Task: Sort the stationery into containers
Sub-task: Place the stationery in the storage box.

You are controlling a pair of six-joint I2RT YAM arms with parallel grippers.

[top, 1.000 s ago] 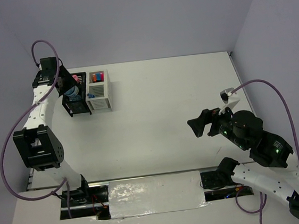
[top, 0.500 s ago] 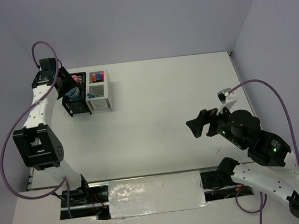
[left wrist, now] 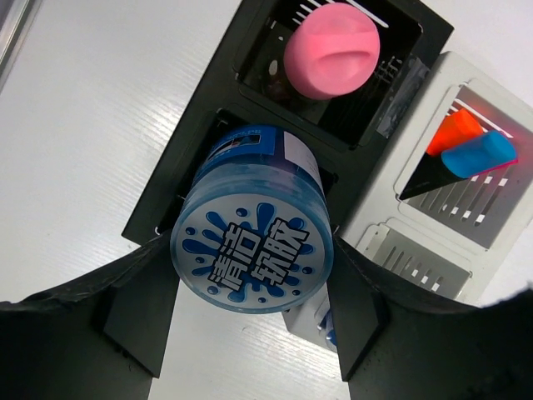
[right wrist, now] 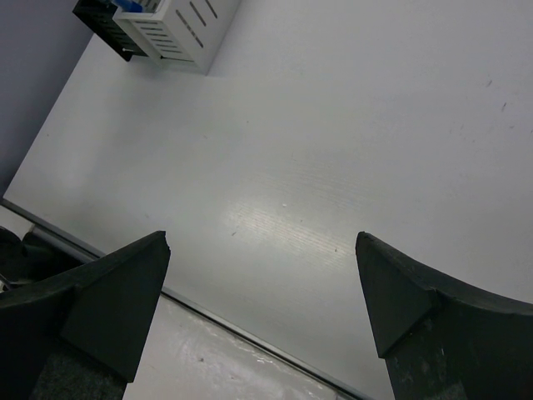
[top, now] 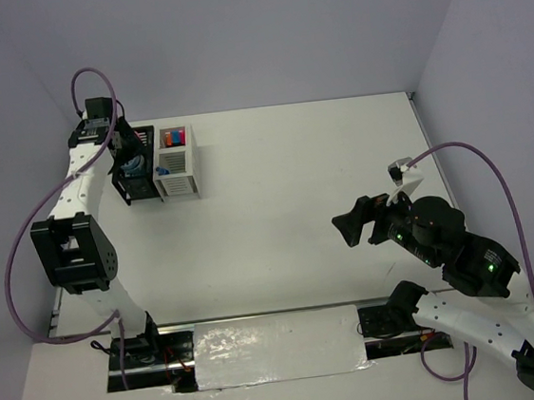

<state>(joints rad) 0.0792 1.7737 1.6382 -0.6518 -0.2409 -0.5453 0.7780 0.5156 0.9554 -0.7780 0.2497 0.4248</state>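
My left gripper [left wrist: 250, 260] is shut on a round light-blue patterned tin [left wrist: 250, 237], its fingers [left wrist: 137, 304] pressing both sides. The tin hangs tilted, partly inside the near compartment of the black container [left wrist: 166, 187]. The far compartment holds a pink-capped bottle [left wrist: 331, 48]. The white container [left wrist: 391, 204] beside it holds orange-capped [left wrist: 452, 132] and blue-capped [left wrist: 481, 152] highlighters. In the top view the left gripper [top: 127, 157] is over the black container [top: 138, 187], next to the white one [top: 180, 171]. My right gripper [top: 360, 222] stands open and empty, far to the right.
Something blue [left wrist: 328, 332] shows in the white container's near compartment, mostly hidden behind the right finger. The right wrist view shows bare table under the right gripper [right wrist: 262, 283], with both containers [right wrist: 171, 29] far off at the top left. The table's near edge [right wrist: 250, 329] runs below.
My left wrist has shifted slightly right and back, keeping the tin over the black container. The right arm has barely moved.
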